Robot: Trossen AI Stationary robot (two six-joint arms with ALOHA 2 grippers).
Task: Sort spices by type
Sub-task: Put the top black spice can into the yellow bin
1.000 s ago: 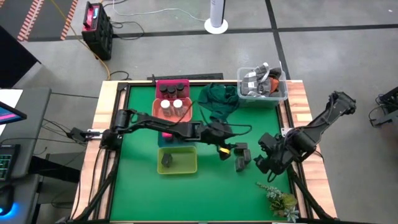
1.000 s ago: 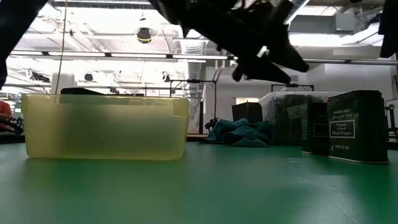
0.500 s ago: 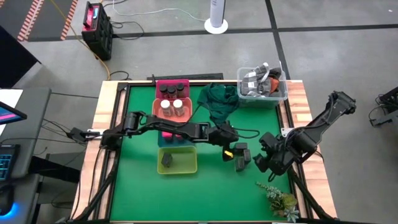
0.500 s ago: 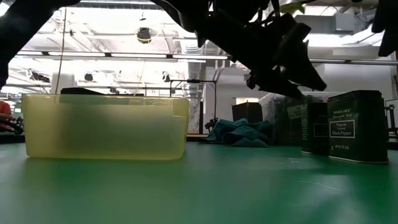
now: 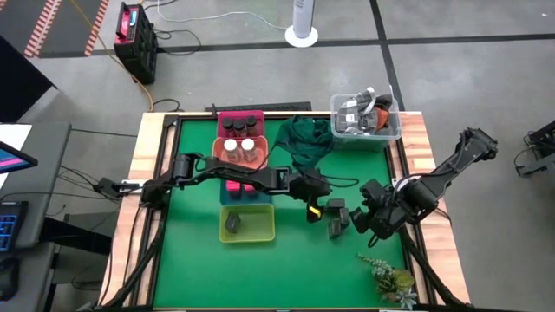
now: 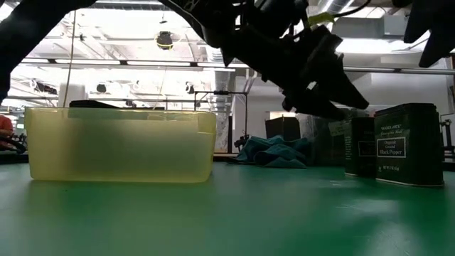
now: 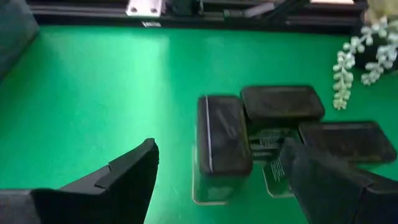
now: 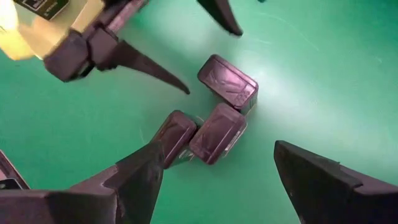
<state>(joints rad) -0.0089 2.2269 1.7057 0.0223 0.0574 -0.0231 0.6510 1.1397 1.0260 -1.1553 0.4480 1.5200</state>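
Right of the table's middle, on the green mat, three dark grey boxes stand bunched together and touching, and both grippers hang over them. The left gripper, reached out across the table, hovers just left of the cluster with its fingers spread and nothing between them; in its wrist view the nearest box lies between its fingers, so it looks lined up to take that one. The right gripper hangs just right of the cluster, fingers wide apart and empty, apparently waiting or approaching from the other side. Judging by the layout, sorting is well along: a yellow tray to the left of the cluster already holds one dark grey box, dark round jars fill the pink tray at the far side, white-capped jars sit in the orange tray next to it, and something pink-red shows under the left arm, too hidden to name. The boxes stand upright, lids up, as the low view confirms with a labelled box. From above, their long sides do not agree: two boxes in the cluster lie parallel and one is turned crosswise. A clear bin and a green cloth sit at the far edge.
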